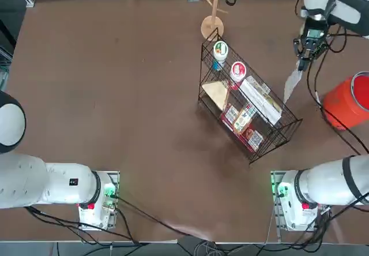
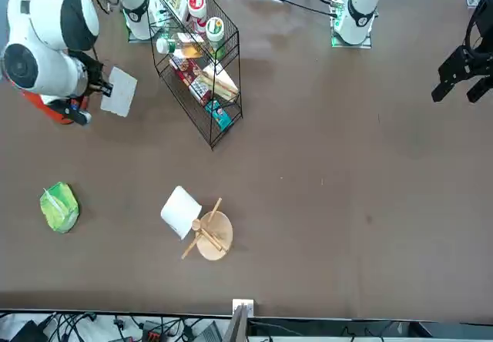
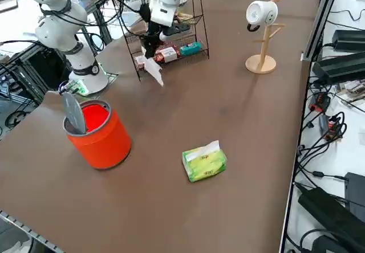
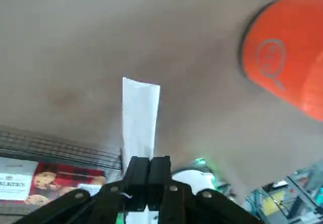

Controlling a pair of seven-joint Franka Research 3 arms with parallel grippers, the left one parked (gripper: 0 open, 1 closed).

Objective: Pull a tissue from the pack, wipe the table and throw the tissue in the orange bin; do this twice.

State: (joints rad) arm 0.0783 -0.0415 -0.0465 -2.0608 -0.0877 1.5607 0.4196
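In the right side view, the orange bin (image 3: 98, 134) stood upright at the left on the table (image 3: 239, 110), its mouth open with a grey flap leaning inside the rim. Further right, the right gripper (image 3: 149, 52) hung in the air in front of the black wire basket rack (image 3: 171, 33), its 2 fingers pinched together on a white tissue (image 3: 154, 70) that dangled clear of the tabletop. The pack (image 3: 204, 161) lay well apart to the right, a tissue poking from its top. A wooden mug stand (image 3: 262, 33) stood beyond.
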